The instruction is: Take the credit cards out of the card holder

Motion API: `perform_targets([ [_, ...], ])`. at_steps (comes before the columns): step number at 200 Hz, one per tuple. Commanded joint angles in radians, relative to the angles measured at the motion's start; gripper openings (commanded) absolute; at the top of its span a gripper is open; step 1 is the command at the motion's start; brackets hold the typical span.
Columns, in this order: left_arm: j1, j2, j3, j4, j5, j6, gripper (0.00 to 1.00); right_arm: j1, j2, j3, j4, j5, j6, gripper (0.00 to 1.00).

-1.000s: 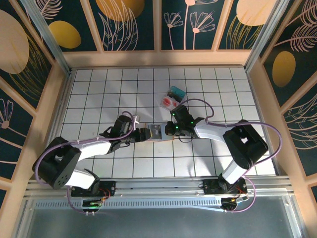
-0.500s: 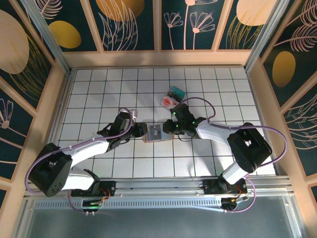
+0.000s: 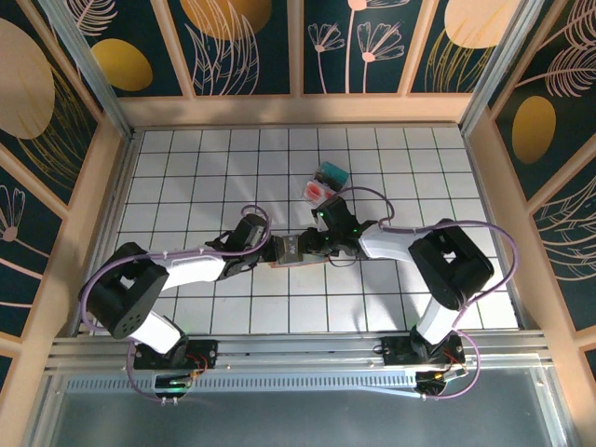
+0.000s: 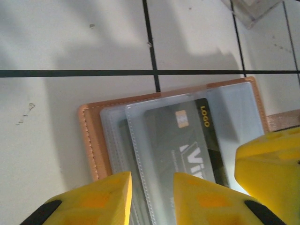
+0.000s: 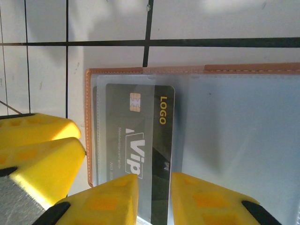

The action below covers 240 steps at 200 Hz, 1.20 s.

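White tiled tabletop (image 3: 186,168), ruled with black grid lines, lay under the left gripper (image 4: 152,182) and right gripper (image 5: 154,180), which faced each other at the frame's centre over the flat tan leather card holder (image 3: 292,250). It was open, with clear plastic sleeves showing. Each pair of blocky yellow jaws stood narrowly apart astride a glossy dark card (image 5: 140,136); whether either pinched it I could not tell.

credit card (image 4: 185,140) base under left claw (image 4: 151,192), print blurred

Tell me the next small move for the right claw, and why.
Likely close the right claw on the end of the dark card and draw it out. The card lies inside a clear sleeve of the open card holder, and the claw's fingers stand apart astride that end.
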Motion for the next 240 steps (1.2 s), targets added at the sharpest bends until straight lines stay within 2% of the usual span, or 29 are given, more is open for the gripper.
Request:
perform_targets([
  [1,0.000,0.024,0.027,-0.023,-0.048,0.015,0.28,0.006,0.026,0.029,0.026,-0.019,0.018,0.25],
  [68,0.000,0.077,0.020,-0.021,-0.032,0.022,0.23,-0.002,0.067,0.020,0.023,-0.013,0.030,0.27],
  [96,0.000,0.093,0.018,-0.020,-0.017,0.025,0.15,-0.005,0.079,0.014,0.052,-0.038,0.042,0.27],
  [123,0.000,0.103,0.015,-0.016,-0.005,0.025,0.14,-0.013,0.083,-0.004,0.107,-0.085,0.063,0.27],
  [161,-0.001,0.107,0.005,-0.009,0.006,0.021,0.12,-0.035,0.084,-0.044,0.237,-0.179,0.110,0.25],
  [240,0.000,0.107,-0.003,-0.012,0.000,0.013,0.12,-0.054,0.058,-0.069,0.278,-0.193,0.125,0.14],
])
